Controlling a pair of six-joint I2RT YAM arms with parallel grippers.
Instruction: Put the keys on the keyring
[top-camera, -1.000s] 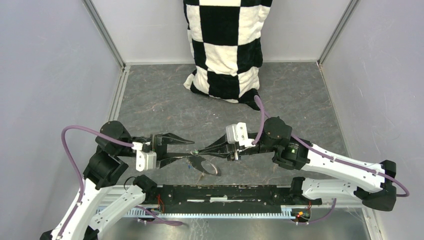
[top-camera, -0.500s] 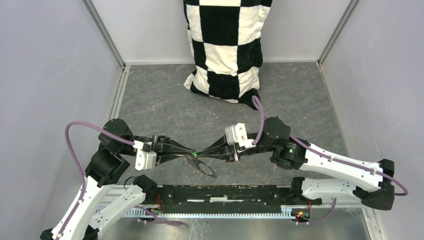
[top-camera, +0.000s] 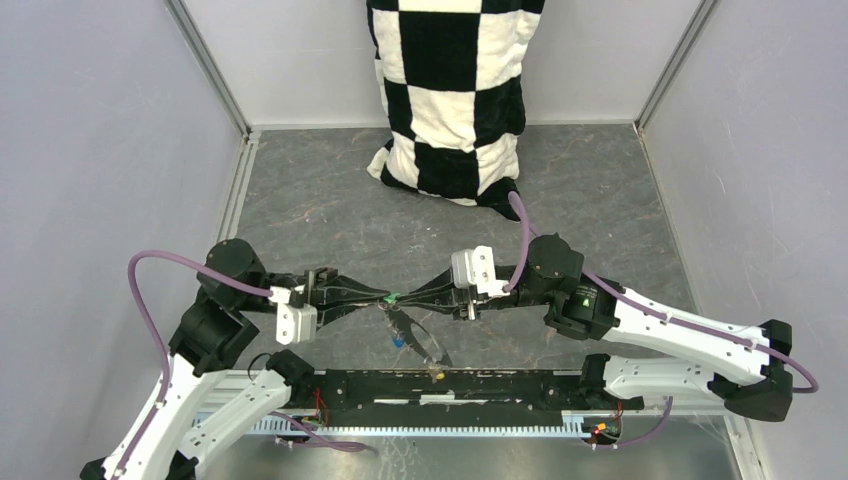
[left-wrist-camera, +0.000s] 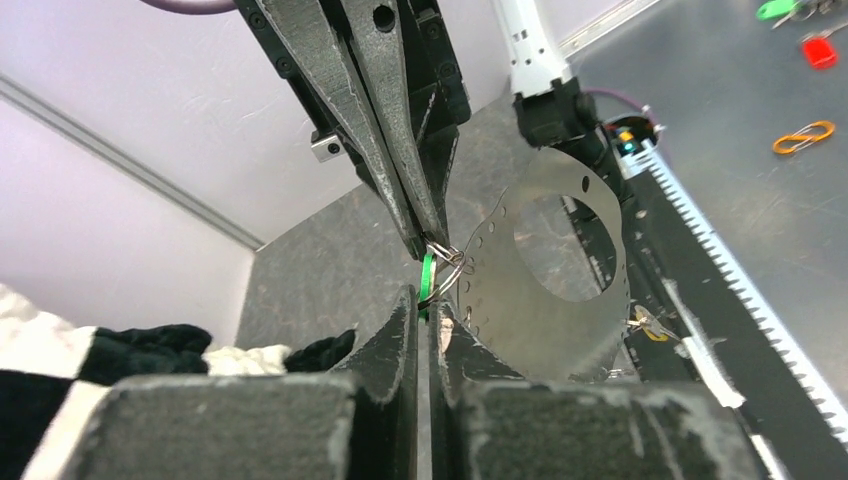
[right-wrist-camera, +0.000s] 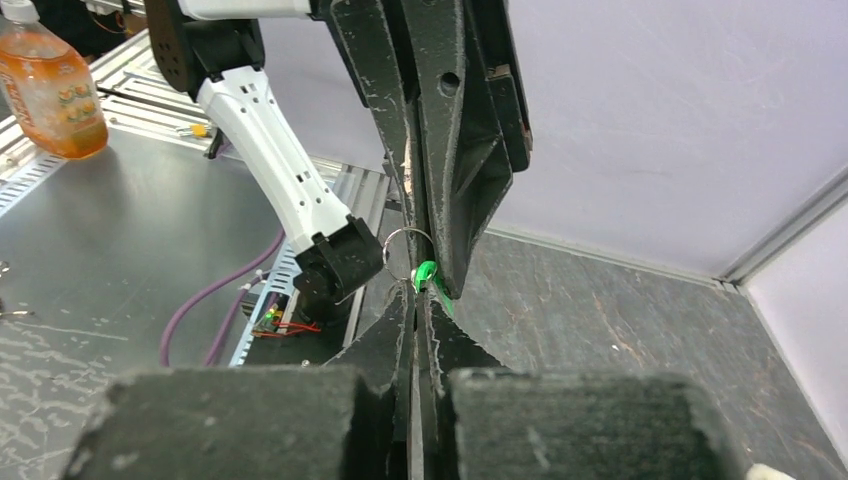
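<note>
No readable writing anywhere. The orange bottle (right-wrist-camera: 50, 85) off to the side in the right wrist view has a label, but it is too small to make out.

Arms: both bases at the near edge, elbows folded outward, forearms swung inward. The two end effectors lie roughly level and meet tip to tip over the near-middle of the desk (top-camera: 330, 200). The left one points right, the right one points left.

Left end effector (left-wrist-camera: 421, 315): fingers together, clamped on the green key (left-wrist-camera: 426, 278). The head shows edge-on, its long axis in line with the fingers.

Right end effector (right-wrist-camera: 418, 305): fingers together, pinching a small silver ring (left-wrist-camera: 446, 260) of the keyring (left-wrist-camera: 540, 330). That ring sits right against the green key at the meeting point.

Keyring strap: held up by that ring. From the top its long axis runs diagonally from the pinch toward the near edge and to the right. In the left wrist view the loop faces the camera flat, hole open. Can't tell whether its low end touches the desk.

Blue key (top-camera: 399, 341) sits partway along the strap. Yellow key (left-wrist-camera: 648, 325) is at the strap's far-from-pinch end.

Far side: checkered cloth (top-camera: 450, 90) hangs at the back wall, its bottom edge on the desk, well apart from the arms.
</note>
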